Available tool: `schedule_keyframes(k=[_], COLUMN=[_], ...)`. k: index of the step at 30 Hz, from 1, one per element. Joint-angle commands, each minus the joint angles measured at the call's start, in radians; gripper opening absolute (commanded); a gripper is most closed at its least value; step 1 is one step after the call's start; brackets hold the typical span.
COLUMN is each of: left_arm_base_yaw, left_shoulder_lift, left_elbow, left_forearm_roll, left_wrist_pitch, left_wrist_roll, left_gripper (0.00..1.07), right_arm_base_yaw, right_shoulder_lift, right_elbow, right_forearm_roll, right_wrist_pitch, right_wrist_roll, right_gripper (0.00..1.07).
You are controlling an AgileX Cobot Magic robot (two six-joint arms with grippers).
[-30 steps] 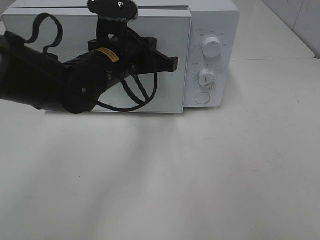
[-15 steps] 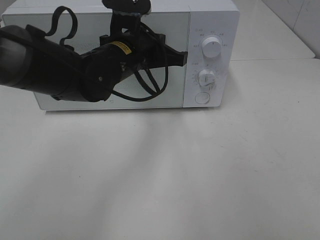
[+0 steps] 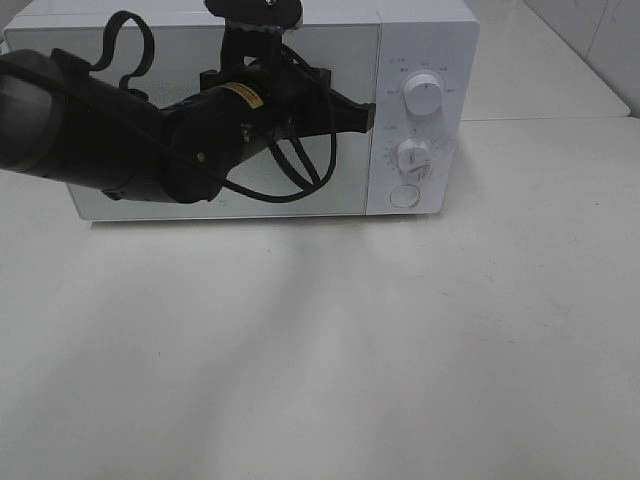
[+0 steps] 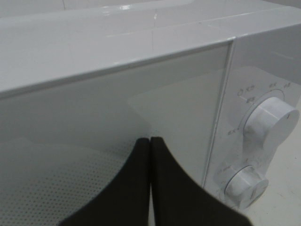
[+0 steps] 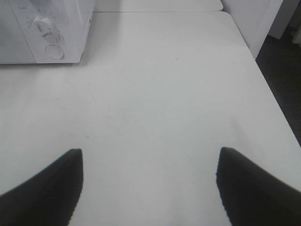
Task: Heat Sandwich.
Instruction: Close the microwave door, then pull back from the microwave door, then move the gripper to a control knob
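Nearest the camera, the broad white surface [image 3: 400, 350] is being shown, and no sandwich is being seen on it. Above its right part the right claw [image 5: 149, 155] is being held with its dark fingers wide apart and nothing between them, well apart from the white box-shaped microwave oven [image 3: 430, 40]. Farther back, the left claw [image 3: 365, 117] is being held pressed together and empty. Its tip is being pointed at the right edge of the grey glass door [image 3: 340, 185]; whether it is touching cannot be told.

The sandwich is not being shown in any view. With the door lying shut, it is being judged to be inside, and its heading and long axis cannot be told.

The coming move is being judged to turn on the round white upper knob [image 3: 425, 96] and the round white lower knob [image 3: 413, 157], both lying just to the right of the left claw's tip, so the left arm is much the nearer. The oven's long axis is running left to right, its front being turned toward the camera.
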Motion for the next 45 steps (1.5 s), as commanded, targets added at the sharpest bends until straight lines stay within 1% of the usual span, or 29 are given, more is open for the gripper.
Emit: schedule_keyframes(k=[1,3,4,7,9,10,11,12,13,14,15,16,17,19,20,23,24,28,29,33,34,36,37,38,39,40,43,44,45], left_arm_base_yaw=[0.006,-0.006,-0.017,-0.022,-0.032,-0.032,-0.032,-0.032,-0.032,-0.032,-0.032,-0.032,-0.032,-0.032,-0.032,-0.032,-0.032,-0.025,-0.025,0.019,0.019,0.087,0.109,0.109,0.137,0.186,0.272,0.272,0.329], left_shoulder_lift=[-0.029,-0.051,-0.076,-0.099,-0.146,-0.146,-0.162,-0.176,-0.212,-0.231,-0.231,-0.251,-0.282,-0.309,-0.309,-0.354,-0.354,-0.398,-0.398,-0.447,-0.447,-0.469,-0.474,-0.474,-0.486,-0.511,-0.553,-0.553,-0.584], left_elbow=[0.024,0.055,0.088,0.121,0.162,0.162,0.173,0.181,0.2,0.206,0.206,0.212,0.213,0.213,0.213,0.213,0.213,0.213,0.213,0.213,0.213,0.212,0.212,0.212,0.212,0.212,0.212,0.212,0.212], left_forearm_roll=[-0.056,-0.056,-0.056,-0.056,-0.056,-0.056,-0.046,-0.037,-0.027,-0.027,-0.027,-0.023,-0.003,0.021,0.021,0.035,0.035,0.051,0.051,0.07,0.07,0.071,0.073,0.073,0.073,0.074,0.081,0.081,0.086], left_wrist_pitch=[-0.03,-0.03,-0.03,-0.023,0.067,0.067,0.111,0.147,0.236,0.272,0.272,0.32,0.429,0.501,0.501,0.627,0.627,0.839,0.839,1.05,1.05,1.18,1.215,1.215,1.258,1.323,1.403,1.403,1.441], left_wrist_roll=[-0.002,-0.002,-0.002,-0.003,-0.002,-0.002,-0.002,-0.003,-0.01,-0.011,-0.011,-0.008,-0.002,-0.002,-0.002,-0.002,-0.002,-0.002,-0.002,-0.011,-0.011,-0.035,-0.041,-0.041,-0.045,-0.047,-0.052,-0.052,-0.066], left_gripper=[0.0,0.0,0.0,0.0,0.01,0.01,0.08,0.15,0.43,0.57,0.57,0.74,1.02,1.0,1.0,0.99,0.99,0.99,0.99,0.98,0.98,0.98,0.98,0.98,0.98,0.98,0.98,0.98,0.98], right_arm_base_yaw=[-0.007,-0.007,-0.007,-0.007,-0.007,-0.007,-0.007,-0.007,-0.007,-0.007,-0.007,-0.007,-0.007,-0.007,-0.007,-0.007,-0.007,-0.007,-0.007,-0.007,-0.007,-0.007,-0.007,-0.007,-0.007,-0.007,-0.007,-0.007,-0.007], right_shoulder_lift=[-0.027,-0.027,-0.027,-0.027,-0.027,-0.027,-0.027,-0.027,-0.027,-0.027,-0.027,-0.027,-0.027,-0.027,-0.027,-0.027,-0.027,-0.027,-0.027,-0.027,-0.027,-0.027,-0.027,-0.027,-0.027,-0.027,-0.027,-0.027,-0.027], right_elbow=[0.002,0.002,0.002,0.002,0.002,0.002,0.002,0.002,0.002,0.002,0.002,0.002,0.002,0.002,0.002,0.002,0.002,0.002,0.002,0.002,0.002,0.002,0.002,0.002,0.002,0.002,0.002,0.002,0.002], right_forearm_roll=[0.003,0.003,0.003,0.003,0.003,0.003,0.003,0.003,0.003,0.003,0.003,0.003,0.003,0.003,0.003,0.003,0.003,0.003,0.003,0.003,0.003,0.003,0.003,0.003,0.003,0.003,0.003,0.003,0.003], right_wrist_pitch=[-0.015,-0.015,-0.015,-0.015,-0.015,-0.015,-0.015,-0.015,-0.015,-0.015,-0.015,-0.015,-0.015,-0.015,-0.015,-0.015,-0.015,-0.015,-0.015,-0.015,-0.015,-0.015,-0.015,-0.015,-0.015,-0.015,-0.015,-0.015,-0.015], right_wrist_roll=[-0.009,-0.009,-0.009,-0.009,-0.009,-0.009,-0.009,-0.009,-0.009,-0.009,-0.009,-0.009,-0.009,-0.009,-0.009,-0.009,-0.009,-0.009,-0.009,-0.009,-0.009,-0.009,-0.009,-0.009,-0.009,-0.009,-0.009,-0.009,-0.009], right_gripper=[0.75,0.75,0.75,0.75,0.75,0.75,0.75,0.75,0.75,0.75,0.75,0.75,0.75,0.75,0.75,0.75,0.75,0.75,0.75,0.75,0.75,0.75,0.75,0.75,0.75,0.75,0.75,0.75,0.75])
